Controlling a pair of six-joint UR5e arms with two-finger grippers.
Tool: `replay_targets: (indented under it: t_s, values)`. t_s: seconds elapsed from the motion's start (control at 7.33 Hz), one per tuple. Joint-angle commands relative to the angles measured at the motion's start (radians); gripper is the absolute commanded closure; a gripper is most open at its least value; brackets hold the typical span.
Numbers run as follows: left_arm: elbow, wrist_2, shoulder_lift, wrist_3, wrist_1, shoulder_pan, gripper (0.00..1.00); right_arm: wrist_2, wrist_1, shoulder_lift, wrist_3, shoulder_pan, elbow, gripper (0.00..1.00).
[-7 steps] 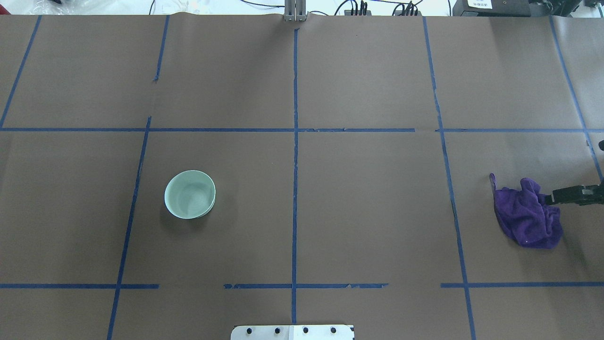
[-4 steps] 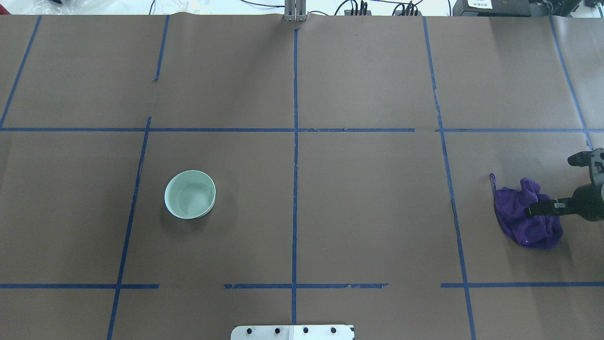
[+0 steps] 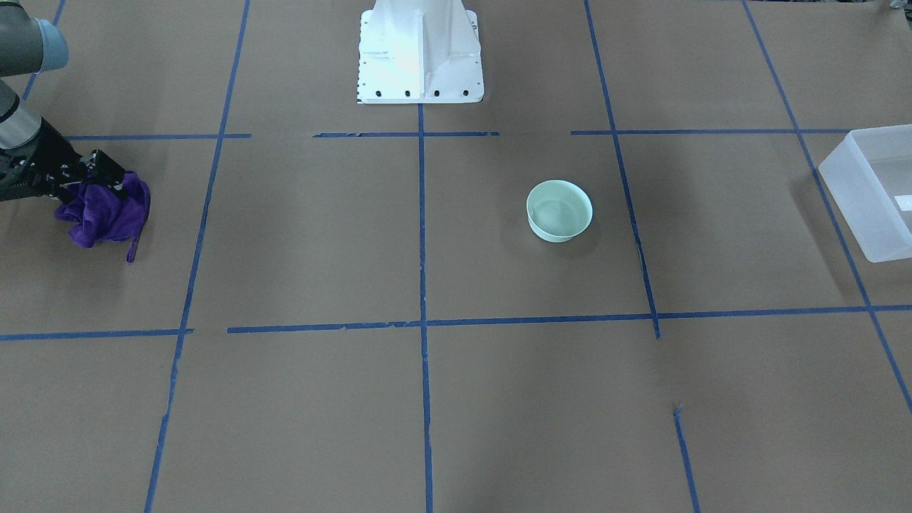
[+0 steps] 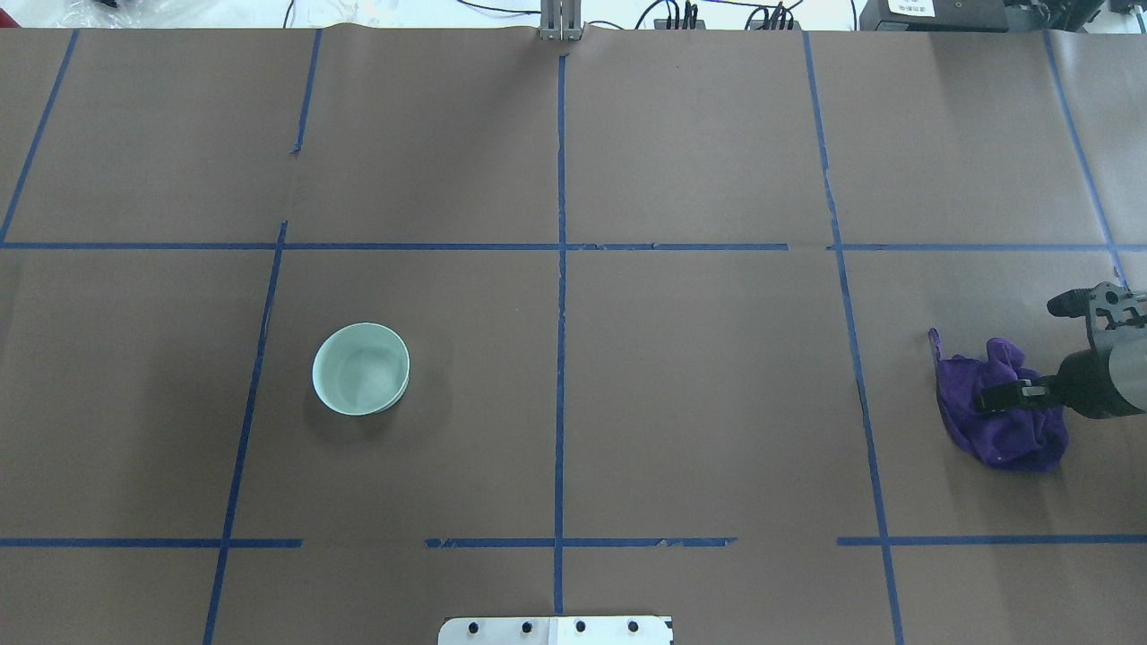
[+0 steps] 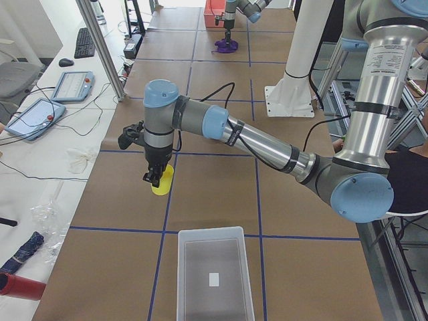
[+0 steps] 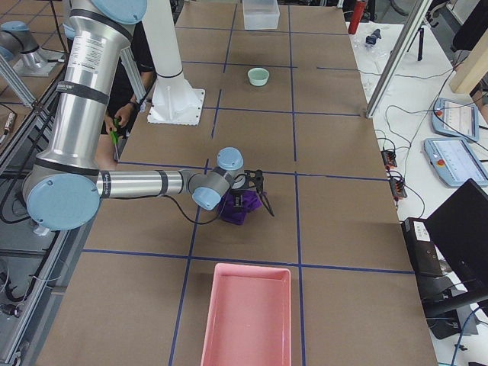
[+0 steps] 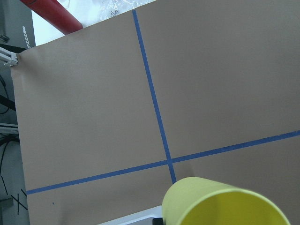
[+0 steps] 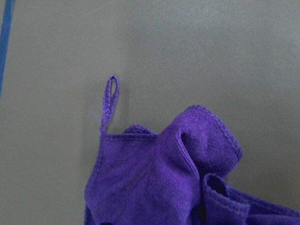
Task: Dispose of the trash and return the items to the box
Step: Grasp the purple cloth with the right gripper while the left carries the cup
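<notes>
The pale mint-green bowl [image 4: 361, 368] stands upright and empty left of the table's middle; it also shows in the front view [image 3: 559, 210]. The frosted white box [image 5: 214, 274] lies at the table's left end, also in the front view [image 3: 873, 192]. My left gripper [image 5: 155, 177] holds the yellow cup [image 5: 162, 180] above the paper, beyond the box; the cup [image 7: 220, 206] fills the bottom of the left wrist view, tilted. My right gripper [image 4: 986, 400] is open, low over a crumpled purple cloth [image 4: 999, 421], its fingers spread in the right side view [image 6: 263, 197].
A pink tray [image 6: 248, 313] lies at the table's right end, near the cloth. The robot's white base [image 3: 420, 50] stands at the table's robot-side edge. Blue tape lines cross the brown paper. A red cylinder [image 7: 51, 11] lies off the table's far left corner.
My right gripper has moved left from the view's edge to over the purple cloth, with more of its wrist in view. The bowl has not moved.
</notes>
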Motion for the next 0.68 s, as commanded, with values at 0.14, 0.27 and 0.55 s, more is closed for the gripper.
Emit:
replay_targets:
  t_s: [0.14, 0.27, 0.55]
  values:
    - [0.131, -0.001, 0.016, 0.066, -0.085, -0.027, 1.00, 0.008, -0.001, -0.012, -0.002, 0.010, 0.021, 1.00]
    - [0.156, -0.004, 0.057, 0.083, -0.122, -0.029, 1.00, 0.020, -0.001, -0.022, -0.003, 0.031, 0.053, 1.00]
    - [0.159, -0.010, 0.139, 0.086, -0.148, -0.029, 1.00, 0.141, -0.006, -0.023, -0.010, 0.184, 0.116, 1.00]
